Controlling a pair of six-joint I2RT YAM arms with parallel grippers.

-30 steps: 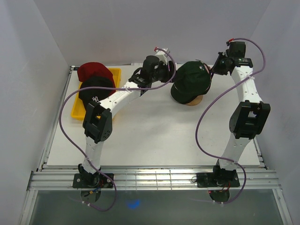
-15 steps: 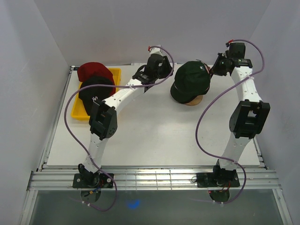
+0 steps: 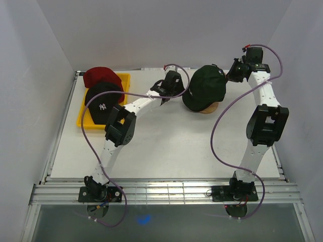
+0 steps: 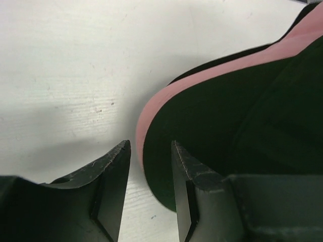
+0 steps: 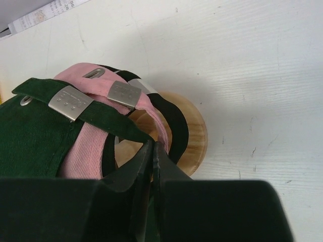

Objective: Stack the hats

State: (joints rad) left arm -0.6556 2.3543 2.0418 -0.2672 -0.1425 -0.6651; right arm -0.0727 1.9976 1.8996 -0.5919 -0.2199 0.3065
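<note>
**A:** What has changed with the left arm?

**B:** Its elbow has swung toward the middle, and the left gripper [image 4: 150, 147] has come down to the brim of the green cap [image 3: 204, 86]. The fingers have drawn in to roughly half open. The brim's edge shows in the gap, with bare table [image 4: 75, 75] beside it, and they grip nothing.

**A:** And the right gripper [image 5: 154, 149]?

**B:** Pressed fully together at the back straps, above the wooden stand [image 5: 196, 133]. I cannot tell whether a fold of fabric is pinched there.

**A:** Where are the caps?

**B:** The green one sits over the pink cap [image 5: 83, 148] and a black one on the stand. Another black cap [image 3: 102, 105] lies in the yellow tray [image 3: 81, 121], with the dark red cap [image 3: 98, 74] touching it behind. I judge three stacked and two left to fetch.
</note>
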